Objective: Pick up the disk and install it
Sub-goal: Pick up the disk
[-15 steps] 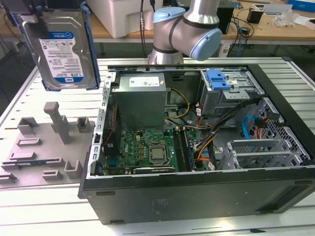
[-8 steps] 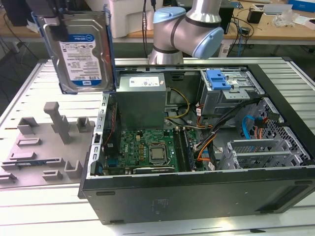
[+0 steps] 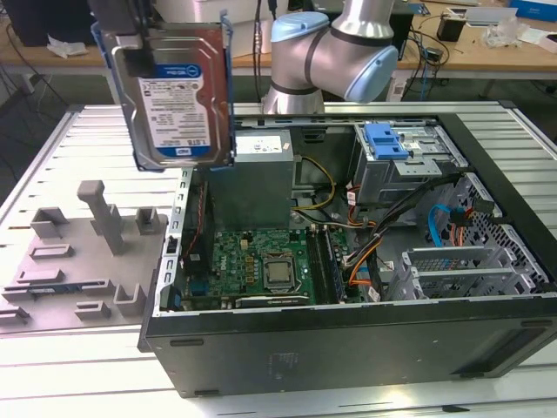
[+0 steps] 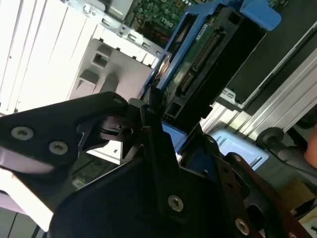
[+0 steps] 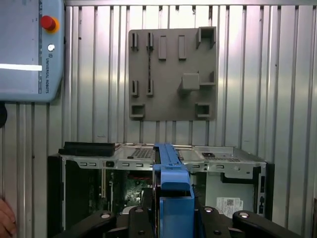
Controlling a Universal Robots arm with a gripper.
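Observation:
The disk (image 3: 178, 96), a silver drive with a white-and-blue label in a blue carrier, hangs upright in the air over the left side of the open computer case (image 3: 348, 340), on the exterior view's left. My gripper (image 3: 130, 30) grips it from above, at the picture's upper edge. In the first wrist view the carrier's blue edge (image 5: 171, 186) runs between my black fingers (image 5: 141, 218), which press on both sides of it. The second wrist view shows the disk's connector side (image 4: 208, 64) clamped in the gripper (image 4: 163, 119).
Inside the case are a grey drive cage with a blue handle (image 3: 392, 144), a grey power supply (image 3: 261, 157) and the motherboard (image 3: 261, 261). A grey fixture plate (image 3: 78, 261) lies on the slatted table beside the case. A pendant (image 5: 29, 49) and a hand (image 5: 5, 218) are visible.

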